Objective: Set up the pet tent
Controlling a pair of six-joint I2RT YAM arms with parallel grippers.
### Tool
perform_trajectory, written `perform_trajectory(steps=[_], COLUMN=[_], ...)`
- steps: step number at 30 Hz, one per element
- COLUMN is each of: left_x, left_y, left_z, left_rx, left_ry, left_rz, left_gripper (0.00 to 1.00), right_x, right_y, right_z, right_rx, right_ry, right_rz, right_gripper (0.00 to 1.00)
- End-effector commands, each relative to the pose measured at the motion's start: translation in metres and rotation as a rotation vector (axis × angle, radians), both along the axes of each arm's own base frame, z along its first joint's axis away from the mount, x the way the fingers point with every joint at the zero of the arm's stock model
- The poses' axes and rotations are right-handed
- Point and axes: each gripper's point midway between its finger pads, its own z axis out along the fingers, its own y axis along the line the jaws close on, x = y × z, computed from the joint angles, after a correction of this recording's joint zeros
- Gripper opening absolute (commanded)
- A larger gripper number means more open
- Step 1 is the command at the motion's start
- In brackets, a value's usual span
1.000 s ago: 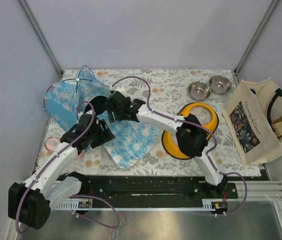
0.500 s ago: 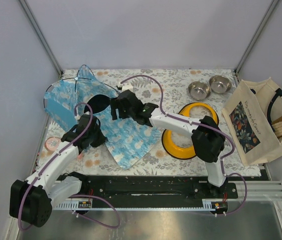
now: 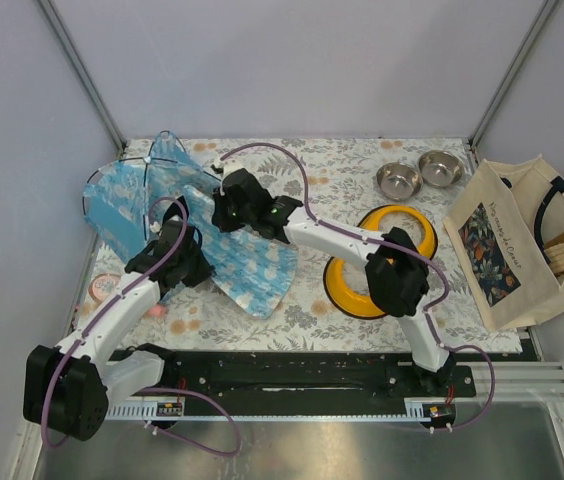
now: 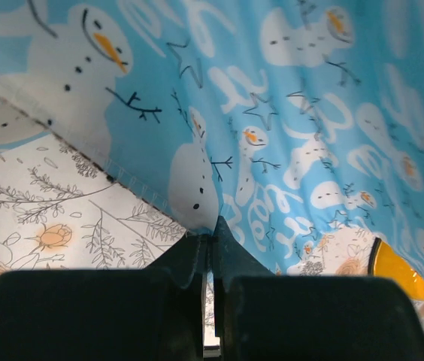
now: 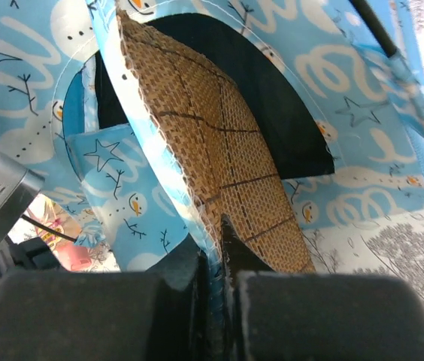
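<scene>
Light-blue snowman-print fabric fills most of the view, sloping down to the right. At bottom centre, the left gripper pinches its stitched edge, jaws closed together. A floral tablecloth shows lower left, and a yellow rim lower right.

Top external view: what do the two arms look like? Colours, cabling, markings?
Both match: white tubular links, chunky black joint housings and black bases. A lilac cable loops loosely along the left arm and the right arm. The left gripper and right gripper have matte black fingers tapering to thin tips. No markings legible.
</scene>
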Motion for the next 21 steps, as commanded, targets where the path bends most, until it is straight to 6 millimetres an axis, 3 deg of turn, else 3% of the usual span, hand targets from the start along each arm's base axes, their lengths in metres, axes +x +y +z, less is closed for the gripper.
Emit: perform_trajectory(steps=[1,7,12,17,21], left_x=[0.026,0.033,0.036,0.036,0.048], left_y=[-0.015,-0.018,-0.015,-0.008,-0.005], left_z=[0.032,0.036,0.033,0.031,0.045], left_rx=[-0.06,-0.072,-0.062,-0.049,-0.072], left_ry=[-0.093,-0.089,-0.077,-0.076,-0.157], left_rz=[-0.027,-0.026,-0.014,0.01,0.035], left_gripper=[0.0,0.0,0.0,0.0,0.0], right_x=[-0.008,0.012,0.033,0.04,0.038], right_y=[0.028,0.027,0.023,0.019,0.022], right_z=[-0.012,-0.047,-0.055,-0.066,-0.07], right_rx=[-0.027,-0.175,-0.22,-0.244,-0.24], right_ry=[0.055,0.114,0.109,0.102,0.089], right_rz=[0.111,0.02,-0.095,-0.136,-0.108], right_gripper=[0.0,0.0,0.0,0.11,0.21])
